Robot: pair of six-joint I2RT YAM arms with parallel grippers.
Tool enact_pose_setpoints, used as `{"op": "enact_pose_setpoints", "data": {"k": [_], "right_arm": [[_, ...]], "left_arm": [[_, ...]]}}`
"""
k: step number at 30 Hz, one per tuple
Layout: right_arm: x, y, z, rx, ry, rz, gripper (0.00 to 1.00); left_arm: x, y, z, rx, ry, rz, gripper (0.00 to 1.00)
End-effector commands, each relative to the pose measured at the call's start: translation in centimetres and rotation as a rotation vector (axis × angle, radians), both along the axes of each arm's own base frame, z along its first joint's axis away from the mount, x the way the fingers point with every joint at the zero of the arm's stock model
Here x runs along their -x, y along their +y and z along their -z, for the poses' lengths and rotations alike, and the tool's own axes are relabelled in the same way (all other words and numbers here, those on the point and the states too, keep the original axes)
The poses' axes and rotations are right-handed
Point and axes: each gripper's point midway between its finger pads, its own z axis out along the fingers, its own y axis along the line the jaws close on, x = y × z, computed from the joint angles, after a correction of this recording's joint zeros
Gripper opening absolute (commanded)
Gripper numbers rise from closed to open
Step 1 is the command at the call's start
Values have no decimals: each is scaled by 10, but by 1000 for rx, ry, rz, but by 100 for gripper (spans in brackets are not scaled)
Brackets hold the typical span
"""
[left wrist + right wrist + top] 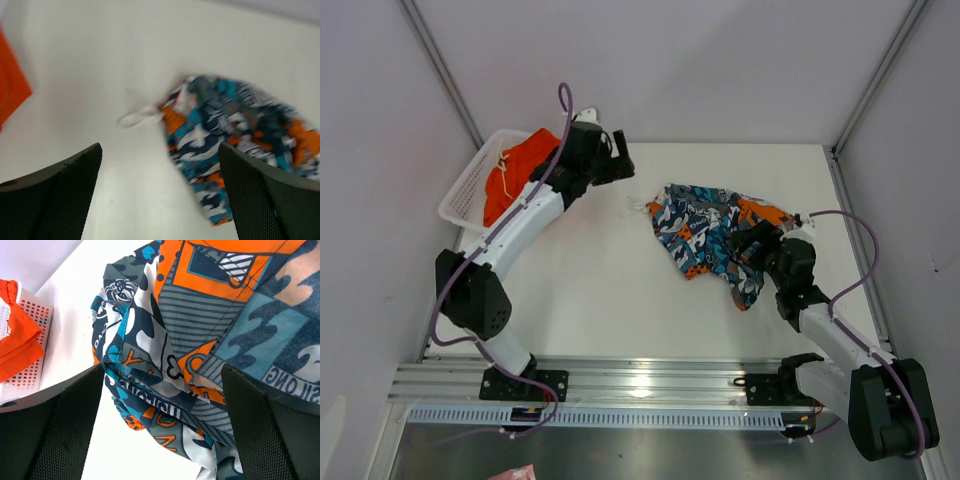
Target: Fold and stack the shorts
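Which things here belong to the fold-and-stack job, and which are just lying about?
For the job:
printed shorts, crumpled on the table
orange shorts, lying in the white mesh basket

Just lying about:
the white mesh basket itself, at the far left of the table

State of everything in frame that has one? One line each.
printed shorts, crumpled on the table, unfolded
orange shorts, bunched in the basket, unfolded
basket, upright, holds the orange shorts
left gripper, open, empty
right gripper, open, over the printed shorts, gripping nothing
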Motion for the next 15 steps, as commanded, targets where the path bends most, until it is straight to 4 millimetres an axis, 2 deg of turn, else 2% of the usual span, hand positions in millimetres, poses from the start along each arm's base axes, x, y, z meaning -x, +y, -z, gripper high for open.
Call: {"op": "enact_pose_setpoints", "data": {"k": [1,5,7,9,10,11,12,13,14,15], "right_arm": [[-5,4,-10,-14,-32,-13,99],[-6,5,-8,-19,-27,-14,99],[-6,5,-9,-19,-28,-14,99],[-6,5,-8,-17,-27,-15,99],[-6,5,-8,-16,-27,-15,99],[-6,5,-8,-15,-29,-16,100],[-6,5,-8,-13,-29,-16,100],[-6,6,-7,-11,-26,-18,100],[-6,5,-7,-11,-27,-17,99],[-6,5,-6,-9,-25,-18,99]], "left_arm": [[34,41,85,-115,261,21,99],[35,58,139,-95,353,26,99],[37,63,158,-114,402,20,99],[29,76,172,-139,429,-15,99],[28,84,189,-156,471,-28,99],[15,102,189,-155,467,-81,99],[8,109,191,-150,470,-101,99],[3,128,209,-144,506,-141,99],[-10,134,203,-134,488,-160,99],[-15,142,207,-138,499,-181,98]]}}
